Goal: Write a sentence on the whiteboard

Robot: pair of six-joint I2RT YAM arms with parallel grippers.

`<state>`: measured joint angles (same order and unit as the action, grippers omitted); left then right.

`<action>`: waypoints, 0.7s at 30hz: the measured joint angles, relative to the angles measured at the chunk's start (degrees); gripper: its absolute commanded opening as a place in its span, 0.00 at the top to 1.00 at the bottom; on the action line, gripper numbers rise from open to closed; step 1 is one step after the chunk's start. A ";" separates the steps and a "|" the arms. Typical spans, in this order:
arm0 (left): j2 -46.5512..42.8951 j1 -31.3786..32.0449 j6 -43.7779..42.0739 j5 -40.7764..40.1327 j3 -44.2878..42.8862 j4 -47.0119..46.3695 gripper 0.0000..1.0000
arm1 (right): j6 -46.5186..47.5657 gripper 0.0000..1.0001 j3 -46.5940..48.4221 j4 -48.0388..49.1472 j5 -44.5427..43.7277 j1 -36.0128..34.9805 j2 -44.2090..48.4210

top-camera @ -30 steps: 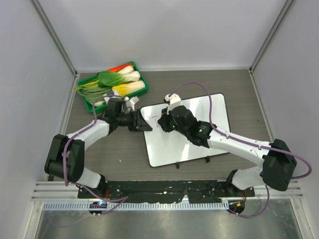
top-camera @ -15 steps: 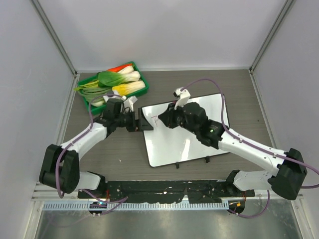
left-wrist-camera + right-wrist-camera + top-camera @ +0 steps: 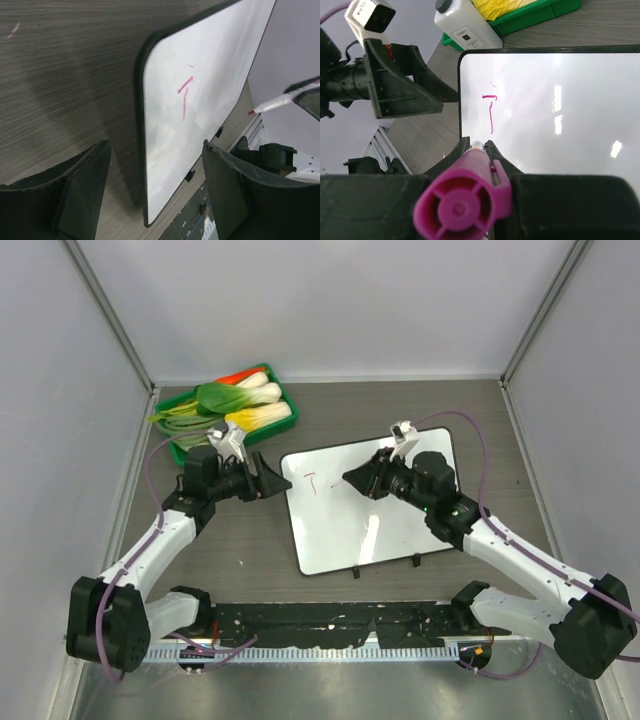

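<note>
Left end effector [image 3: 272, 476] has backed off whiteboard [image 3: 400, 520], beside green tray [image 3: 288, 398].

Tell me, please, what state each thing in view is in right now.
whiteboard: lying flat, nearly blank.
sentence: only a pink T written, near the board's far left corner.
pink marker: uncapped, gripped, tip away from the T.
right gripper: shut on the pink marker.
left gripper: open, empty, beside the board's left edge.
green tray: filled with vegetables.
</note>
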<state>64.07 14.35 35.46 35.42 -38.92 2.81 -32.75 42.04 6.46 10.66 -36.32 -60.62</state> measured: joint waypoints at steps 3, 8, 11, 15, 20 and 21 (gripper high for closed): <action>0.92 -2.49 1.40 0.48 2.27 -4.46 0.29 | -0.02 0.98 -1.92 1.25 0.96 -0.11 2.29; 6.64 -6.67 6.95 5.07 6.69 -20.24 0.39 | 0.44 0.98 -3.32 3.15 1.07 -0.11 3.69; 12.70 -7.45 11.15 9.51 7.04 -30.60 0.44 | 0.96 0.98 -3.37 3.80 1.05 -0.11 3.58; 18.71 -7.48 16.39 14.43 7.04 -43.69 0.56 | 1.25 0.99 -3.37 5.77 1.03 -0.11 2.56; 22.16 -7.48 18.60 17.79 6.84 -51.80 0.59 | 1.55 0.99 -3.37 7.13 1.03 -0.11 0.07; 22.29 -7.48 18.60 18.01 6.84 -52.24 0.60 | 1.60 0.99 -3.37 7.37 1.03 -0.11 -0.55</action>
<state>86.37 6.87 54.06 53.43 -32.08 -49.43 -31.16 38.68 13.82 11.68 -36.42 -61.17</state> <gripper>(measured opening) 0.421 0.199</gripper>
